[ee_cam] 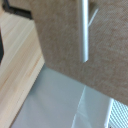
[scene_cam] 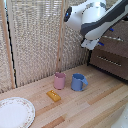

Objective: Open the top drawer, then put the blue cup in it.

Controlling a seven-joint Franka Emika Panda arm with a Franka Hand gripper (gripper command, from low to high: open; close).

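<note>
- The robot arm (scene_cam: 95, 19) reaches in from the exterior view's upper right, with its end close to the dresser (scene_cam: 111, 56) on that side.
- The gripper's fingers are spread apart.
- The top drawer (scene_cam: 112, 46) looks closed; in the wrist view its brown front fills most of the frame, crossed by the silver bar handle (ee_cam: 85, 31).
- The blue cup (scene_cam: 77, 82) stands upright on the wooden tabletop (scene_cam: 95, 102), handle toward the exterior view's right.
- A pink cup (scene_cam: 59, 80) stands just beside it.
- A small yellow block (scene_cam: 53, 95) lies in front of the pink cup.
- A white plate (scene_cam: 15, 112) sits at the exterior view's lower left.
</note>
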